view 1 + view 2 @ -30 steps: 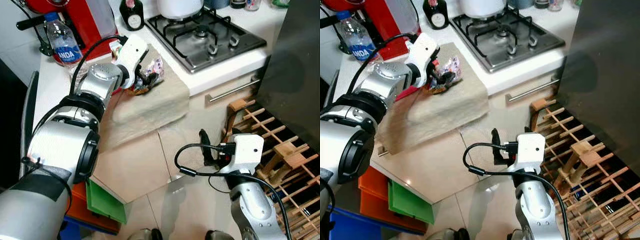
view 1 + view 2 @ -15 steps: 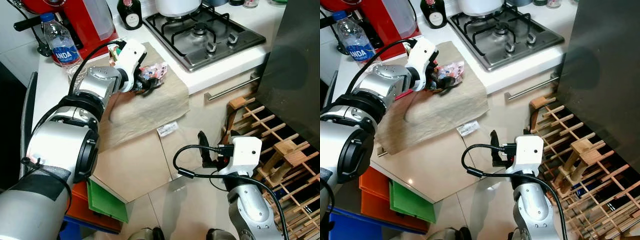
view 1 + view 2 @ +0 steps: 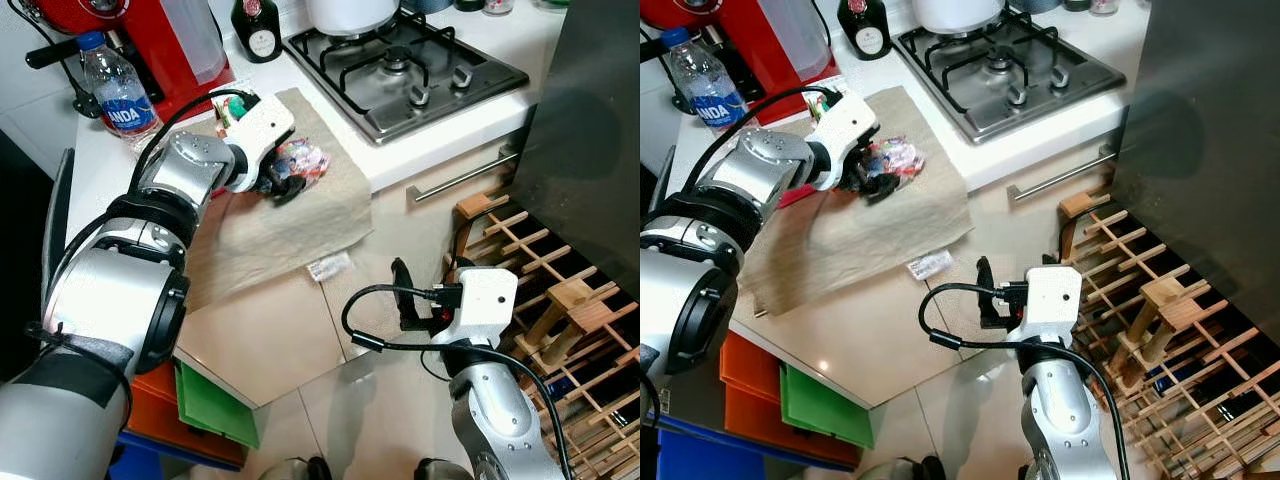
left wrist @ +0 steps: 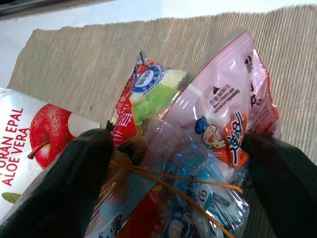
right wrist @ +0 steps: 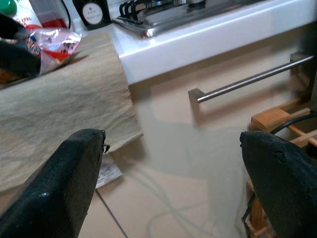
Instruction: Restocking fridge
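Mat (image 3: pixel 300 220): drapes over the counter edge, beside the hob (image 3: pixel 405 60).
Right gripper (image 3: pixel 405 300): I hold it low below the mat, fingers spread, empty.
Left gripper (image 3: pixel 278 180): on the mat, fingers straddling the bag.
Bag (image 4: pixel 198 148): lies between my left fingers (image 4: pixel 64 183), not pinched, its length running away from the wrist; left arm nearer.

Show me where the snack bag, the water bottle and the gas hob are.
snack bag (image 4: pixel 218 134), left wrist view, pink printed front.
water bottle (image 3: pixel 117 93), left eye view, blue label.
gas hob (image 3: pixel 405 62), left eye view, front burner grate.
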### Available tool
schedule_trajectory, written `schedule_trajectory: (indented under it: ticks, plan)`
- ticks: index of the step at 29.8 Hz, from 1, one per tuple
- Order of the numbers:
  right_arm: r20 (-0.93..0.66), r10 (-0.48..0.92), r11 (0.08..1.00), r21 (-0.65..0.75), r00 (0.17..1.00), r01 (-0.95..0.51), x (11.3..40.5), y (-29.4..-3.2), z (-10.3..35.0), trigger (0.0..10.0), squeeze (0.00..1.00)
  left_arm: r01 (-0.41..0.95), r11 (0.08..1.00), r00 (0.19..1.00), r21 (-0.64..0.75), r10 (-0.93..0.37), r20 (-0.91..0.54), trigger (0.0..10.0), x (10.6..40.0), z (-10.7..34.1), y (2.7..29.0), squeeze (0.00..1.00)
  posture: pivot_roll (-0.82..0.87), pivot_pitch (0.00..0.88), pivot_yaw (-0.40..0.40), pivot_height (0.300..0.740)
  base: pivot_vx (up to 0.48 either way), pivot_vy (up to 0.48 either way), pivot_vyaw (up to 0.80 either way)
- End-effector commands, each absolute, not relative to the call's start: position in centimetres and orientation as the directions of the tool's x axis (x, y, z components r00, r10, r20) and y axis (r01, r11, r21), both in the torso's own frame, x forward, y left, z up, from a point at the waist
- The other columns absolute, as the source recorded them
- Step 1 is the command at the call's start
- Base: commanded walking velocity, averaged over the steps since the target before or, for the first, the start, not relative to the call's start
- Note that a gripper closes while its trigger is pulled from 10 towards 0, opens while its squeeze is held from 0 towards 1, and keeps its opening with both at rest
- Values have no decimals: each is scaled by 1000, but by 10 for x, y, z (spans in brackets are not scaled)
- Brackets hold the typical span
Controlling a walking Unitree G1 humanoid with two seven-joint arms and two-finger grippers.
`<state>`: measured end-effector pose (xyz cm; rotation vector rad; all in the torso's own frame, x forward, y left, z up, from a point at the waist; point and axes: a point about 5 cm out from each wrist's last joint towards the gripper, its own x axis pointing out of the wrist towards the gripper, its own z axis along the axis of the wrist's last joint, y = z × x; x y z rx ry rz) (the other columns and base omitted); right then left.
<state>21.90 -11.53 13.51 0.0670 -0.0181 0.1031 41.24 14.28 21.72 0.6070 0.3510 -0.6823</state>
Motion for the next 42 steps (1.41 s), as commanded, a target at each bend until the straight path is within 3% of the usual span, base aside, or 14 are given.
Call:
schedule_trajectory:
  ticks: [1,3,4,25,35,42]
  plan:
    - [23,112,991,75,993,-114,220,-111,135,10000,0,706,622,660,339,-405,-633,10000,401,177,161,0,-77,119,235,740,0,0,0]
    - [25,112,991,74,993,-114,221,-111,135,10000,0,694,639,669,332,-401,-626,9569,401,176,162,0,-77,113,232,740,0,0,0]
    - [27,113,991,73,993,-115,222,-111,135,10000,0,685,651,675,327,-400,-620,0,401,176,163,0,-77,108,230,740,0,0,0]
    - [45,122,991,57,992,-125,233,-113,136,10000,0,635,723,725,272,-436,-533,0,402,168,146,0,-78,84,225,740,0,0,0]
    - [69,100,993,55,993,-104,243,-115,137,10000,0,554,830,786,70,-493,-373,0,409,186,127,0,-77,45,247,740,0,0,0]
    - [98,93,994,52,991,-98,252,-113,141,10000,0,516,844,839,-148,-533,-114,0,419,235,111,0,-88,3,258,740,0,0,0]
